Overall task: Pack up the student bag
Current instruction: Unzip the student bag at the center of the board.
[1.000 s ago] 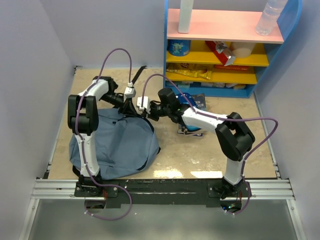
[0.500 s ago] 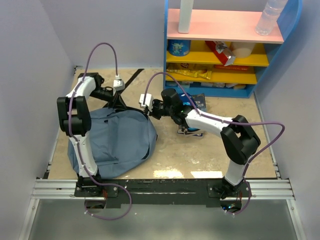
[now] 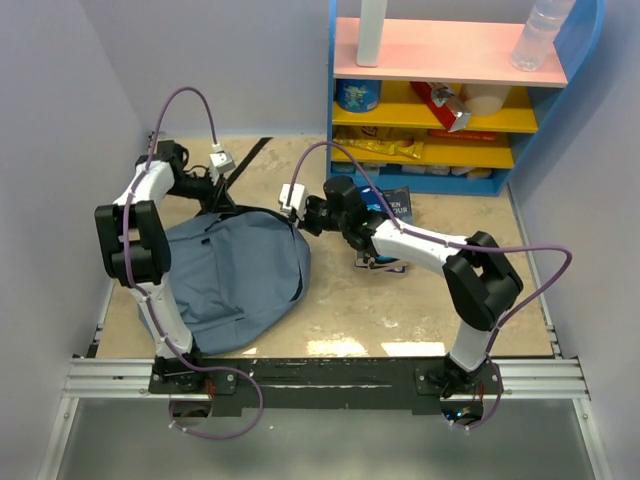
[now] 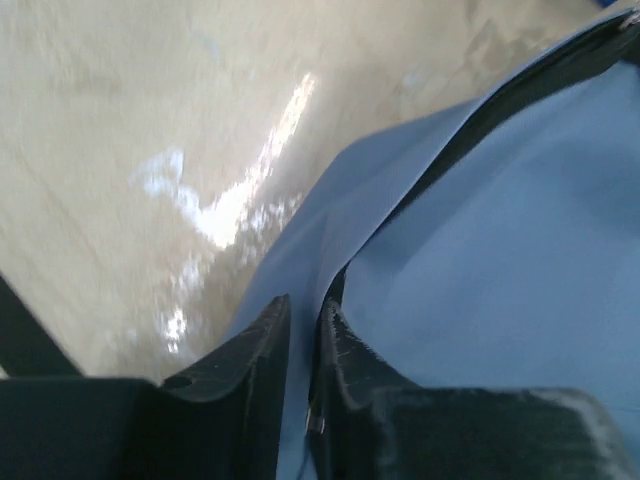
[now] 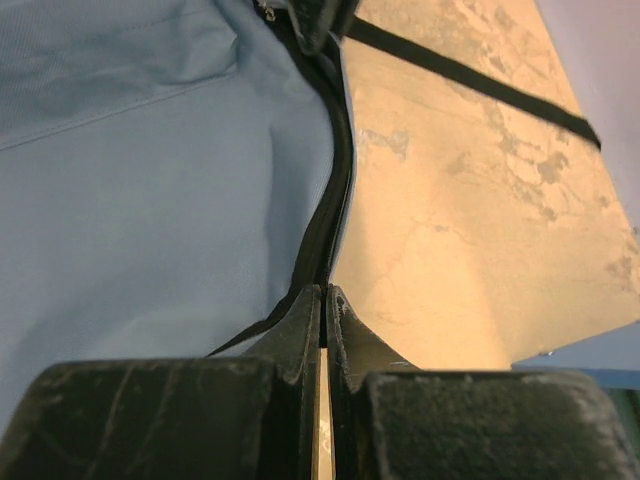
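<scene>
The slate-blue student bag [image 3: 230,275] lies on the left half of the table, its top edge stretched between both grippers. My left gripper [image 3: 222,200] is near the middle of the bag's far edge. In the left wrist view its fingers [image 4: 260,345] stand a narrow gap apart, with a fold of blue fabric [image 4: 330,210] caught between them. My right gripper [image 3: 298,220] is at the bag's far right corner. There the right gripper [image 5: 325,290] is shut on the black zipper band [image 5: 325,215] along the bag's edge. The bag's inside is hidden.
A dark blue book [image 3: 392,208] lies on the table behind my right arm. A blue shelf unit [image 3: 440,100] with yellow and pink boards, cans, packets and a bottle [image 3: 545,30] stands at the back right. A black strap [image 3: 248,158] trails toward the back wall.
My left arm has swung out to the far left, pulling the bag's top edge taut and flattening it. Its jaws have eased slightly apart. The right gripper has barely moved.
</scene>
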`<state>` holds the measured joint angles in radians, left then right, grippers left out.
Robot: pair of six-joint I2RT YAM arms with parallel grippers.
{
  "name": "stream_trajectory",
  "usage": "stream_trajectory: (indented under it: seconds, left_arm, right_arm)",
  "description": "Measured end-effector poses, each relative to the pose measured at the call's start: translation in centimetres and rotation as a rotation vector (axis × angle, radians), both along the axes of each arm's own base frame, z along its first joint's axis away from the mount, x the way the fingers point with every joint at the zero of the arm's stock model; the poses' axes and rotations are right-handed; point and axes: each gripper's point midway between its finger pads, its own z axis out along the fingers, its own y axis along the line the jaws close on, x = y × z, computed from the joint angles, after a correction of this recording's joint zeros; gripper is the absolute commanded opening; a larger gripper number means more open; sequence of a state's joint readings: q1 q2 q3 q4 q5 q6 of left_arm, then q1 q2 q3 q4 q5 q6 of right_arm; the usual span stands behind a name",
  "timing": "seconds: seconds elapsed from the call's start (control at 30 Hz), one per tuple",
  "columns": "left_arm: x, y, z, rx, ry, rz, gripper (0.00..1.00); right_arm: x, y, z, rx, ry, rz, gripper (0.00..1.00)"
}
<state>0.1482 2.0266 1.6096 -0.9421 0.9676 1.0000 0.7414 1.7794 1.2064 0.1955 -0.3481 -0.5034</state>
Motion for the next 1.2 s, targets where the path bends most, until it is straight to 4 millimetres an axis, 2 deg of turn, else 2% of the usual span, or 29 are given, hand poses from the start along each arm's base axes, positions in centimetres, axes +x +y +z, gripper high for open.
stream_trajectory:
  seconds: [0.07, 0.1, 0.2, 0.33, 0.4, 0.47, 0.57, 0.63, 0.73, 0.83, 0.93, 0.97, 1.03, 1.07, 1.17, 1.2]
  left_arm:
    - [-0.5, 0.8, -0.9, 0.049, 0.001, 0.015, 0.6]
    - [-0.8, 1.3, -1.2, 0.066, 0.003, 0.021, 0.79]
    - [-1.2, 2.0, -0.3, 0.071, -0.026, 0.008, 0.92]
    - [-0.7, 0.5, 3.0, 0.015, -0.114, -0.073, 0.96]
    - [-0.2, -1.6, 4.6, -0.011, -0.184, -0.144, 0.97]
    - [-0.6, -4.6, 5.1, -0.042, -0.225, -0.231, 0.97]
    - [-1.5, -9.1, 4.7, -0.083, -0.24, -0.344, 0.97]
    - [-1.9, -11.5, 3.8, -0.108, -0.237, -0.404, 0.97]
    - [-1.6, -13.0, 1.6, -0.119, -0.209, -0.449, 0.97]
    - [-0.7, -13.1, -0.2, -0.119, -0.197, -0.462, 0.92]
    - [-0.6, -13.1, -1.0, -0.121, -0.182, -0.462, 0.77]
    - [-0.5, -13.1, -1.0, -0.12, -0.181, -0.463, 0.66]
    - [-0.5, -13.1, -0.7, -0.118, -0.183, -0.466, 0.53]
    - [-0.3, -13.2, -0.6, -0.115, -0.188, -0.471, 0.38]
    - [-0.1, -13.3, -0.6, -0.117, -0.167, -0.475, 0.1]
    - [-0.1, -13.4, -0.7, -0.119, -0.157, -0.478, 0.08]
  right_arm:
    - [0.0, -0.3, -0.4, -0.01, 0.012, -0.008, 0.0]
    - [0.0, -0.5, -0.7, -0.017, 0.018, -0.016, 0.0]
    - [0.1, -0.9, -1.0, -0.024, 0.034, -0.029, 0.0]
    - [-0.1, -0.7, -1.0, -0.004, 0.061, -0.025, 0.0]
    - [-0.1, -0.4, -1.1, 0.008, 0.072, -0.023, 0.0]
    - [-0.2, 0.0, -1.3, 0.013, 0.082, -0.02, 0.0]
    - [-0.4, 0.5, -1.5, 0.019, 0.089, -0.014, 0.0]
    - [-0.8, 0.9, -1.4, 0.023, 0.091, -0.006, 0.0]
    - [-1.3, 1.6, -1.3, 0.032, 0.091, 0.005, 0.0]
    - [-1.8, 2.1, -1.1, 0.038, 0.089, 0.014, 0.0]
    - [-2.1, 2.4, -1.3, 0.038, 0.092, 0.021, 0.0]
    - [-2.1, 2.5, -1.4, 0.038, 0.093, 0.022, 0.0]
    - [-2.1, 2.8, -2.1, 0.034, 0.098, 0.023, 0.0]
    - [-2.0, 2.8, -2.3, 0.032, 0.099, 0.022, 0.0]
    - [-1.6, 2.7, -3.1, 0.021, 0.101, 0.0, 0.0]
    - [-1.4, 2.6, -3.2, 0.017, 0.1, -0.01, 0.0]
